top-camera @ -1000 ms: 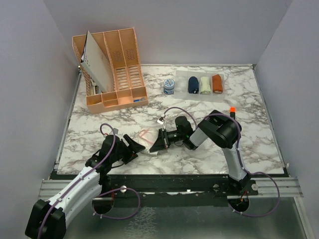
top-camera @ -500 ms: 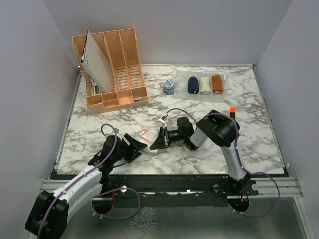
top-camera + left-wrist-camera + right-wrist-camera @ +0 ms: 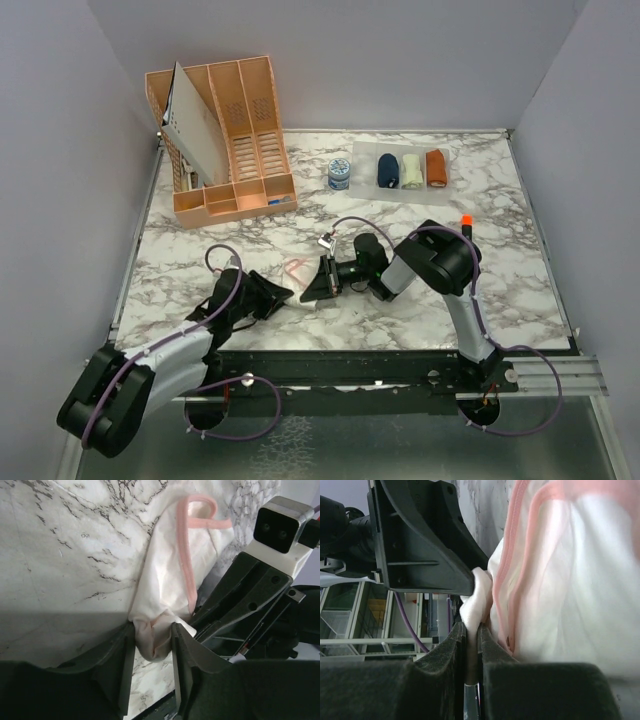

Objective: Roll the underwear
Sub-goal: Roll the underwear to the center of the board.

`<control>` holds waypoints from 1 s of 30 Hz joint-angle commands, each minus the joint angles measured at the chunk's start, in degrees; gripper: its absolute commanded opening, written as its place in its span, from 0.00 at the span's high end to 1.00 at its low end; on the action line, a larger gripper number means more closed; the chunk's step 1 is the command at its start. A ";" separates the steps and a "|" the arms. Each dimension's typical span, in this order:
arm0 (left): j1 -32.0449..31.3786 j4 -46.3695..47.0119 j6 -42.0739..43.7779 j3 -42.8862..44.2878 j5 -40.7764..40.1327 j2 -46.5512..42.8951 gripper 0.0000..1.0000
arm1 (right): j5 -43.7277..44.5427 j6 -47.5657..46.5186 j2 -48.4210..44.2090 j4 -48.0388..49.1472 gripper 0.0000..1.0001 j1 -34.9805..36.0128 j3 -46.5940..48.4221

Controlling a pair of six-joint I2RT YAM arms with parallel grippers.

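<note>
The whitish-pink underwear with pink edging lies crumpled near the table's front edge, between my two grippers. My left gripper comes at it from the left. In the left wrist view the left gripper is closing on a bunched near corner of the underwear. My right gripper reaches in from the right. In the right wrist view the right gripper pinches a thin fold of the underwear. The navy blue underwear lies as a roll at the back.
A cream bundle and a rust-orange bundle lie beside the navy roll. A small blue-white jar stands to their left. An orange divided organizer fills the back left. The front table edge runs close behind both grippers.
My left gripper has slid right to the cloth's near corner and is closing from wide open onto it. The right gripper has kept its pinch and shifted slightly.
</note>
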 commanded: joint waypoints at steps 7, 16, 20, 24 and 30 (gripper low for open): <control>-1.49 -4.12 3.78 0.98 -3.83 7.12 0.84 | 1.77 -13.51 -2.67 -17.26 0.68 -0.13 1.26; -1.41 -11.86 6.56 5.08 -4.86 5.49 1.00 | 17.78 -35.43 -18.02 -42.14 0.45 -0.14 -0.20; -1.33 -11.49 6.15 5.35 -4.27 5.91 1.00 | 26.08 -40.46 -25.95 -47.10 0.27 -0.17 -1.99; -1.18 -11.76 6.77 6.25 -3.14 6.88 1.00 | 34.49 -44.03 -36.59 -45.69 0.03 -0.14 -6.92; -0.69 -14.07 10.42 9.34 -2.27 6.96 1.00 | 55.19 -37.78 -55.54 -29.18 0.00 -0.27 -20.56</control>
